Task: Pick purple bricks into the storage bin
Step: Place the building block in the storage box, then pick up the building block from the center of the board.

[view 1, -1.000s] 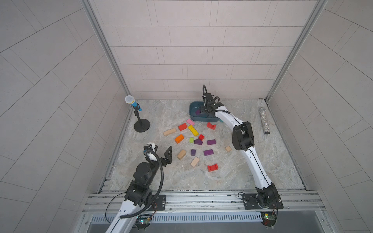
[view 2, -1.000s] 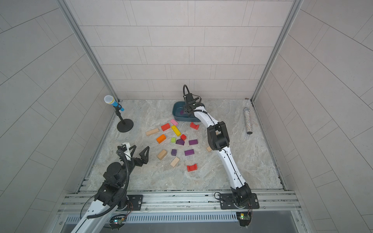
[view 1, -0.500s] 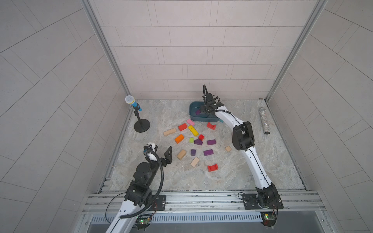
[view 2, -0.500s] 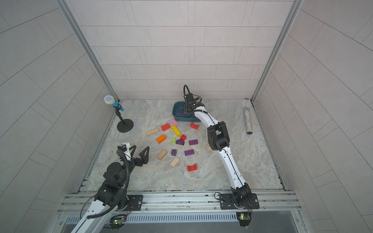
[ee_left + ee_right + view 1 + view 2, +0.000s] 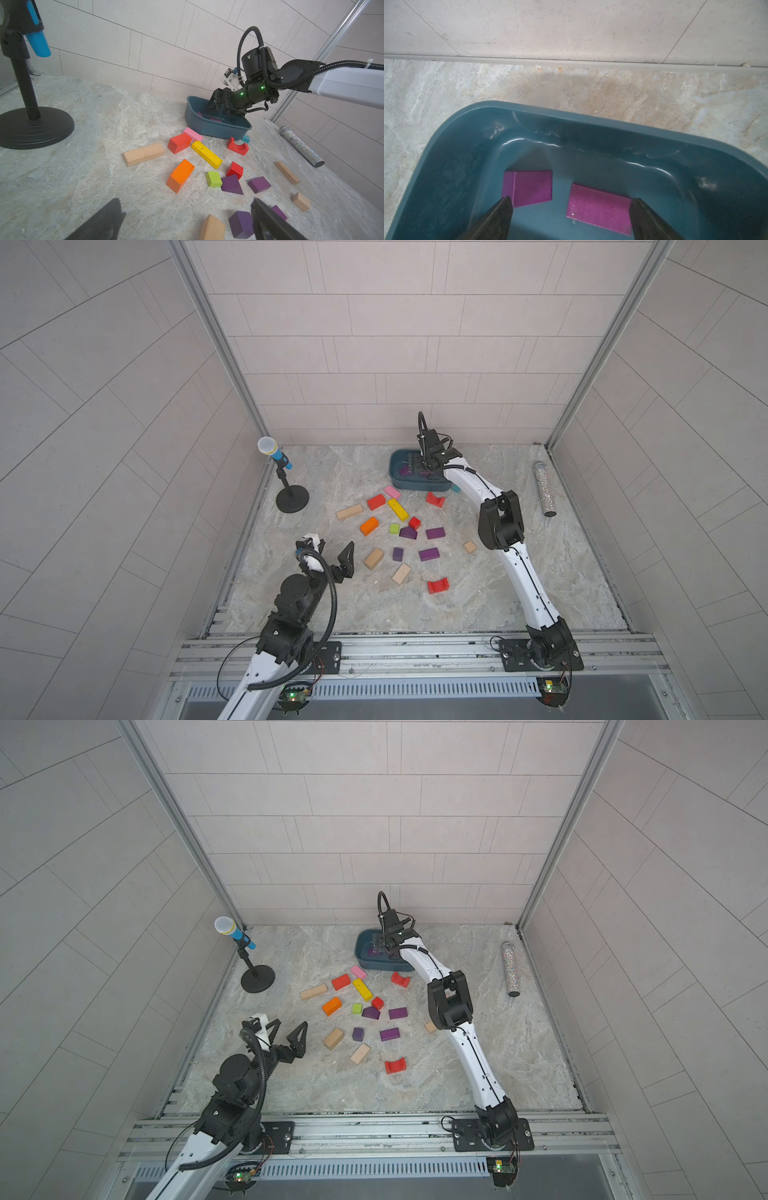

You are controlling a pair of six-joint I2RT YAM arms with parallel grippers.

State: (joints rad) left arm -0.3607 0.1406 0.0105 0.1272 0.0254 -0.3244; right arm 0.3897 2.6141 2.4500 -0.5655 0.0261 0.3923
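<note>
The dark teal storage bin (image 5: 397, 477) (image 5: 362, 957) (image 5: 216, 127) stands at the back of the table. My right gripper (image 5: 417, 463) (image 5: 571, 209) hangs open just above its floor. Two purple bricks (image 5: 529, 187) (image 5: 598, 207) lie inside; the second sits between the fingers, its end beside one fingertip (image 5: 643, 216). Several purple bricks rest mid-table: a peaked one (image 5: 408, 533) (image 5: 231, 184), flat ones (image 5: 435, 533) (image 5: 429, 554) and a cube-like one (image 5: 398, 554) (image 5: 241, 223). My left gripper (image 5: 334, 551) (image 5: 186, 204) is open and empty, left of them.
Red (image 5: 376, 502), yellow (image 5: 398, 509), orange (image 5: 369, 526), pink (image 5: 392, 492), green and bare-wood (image 5: 349, 512) blocks lie among the purple ones. A toy microphone on a black stand (image 5: 286, 485) is back left. A glitter microphone (image 5: 545, 489) lies along the right wall.
The right gripper's jaws have spread wider over the bin, and the purple brick between them now lies on the bin floor. Neither arm has shifted otherwise.
</note>
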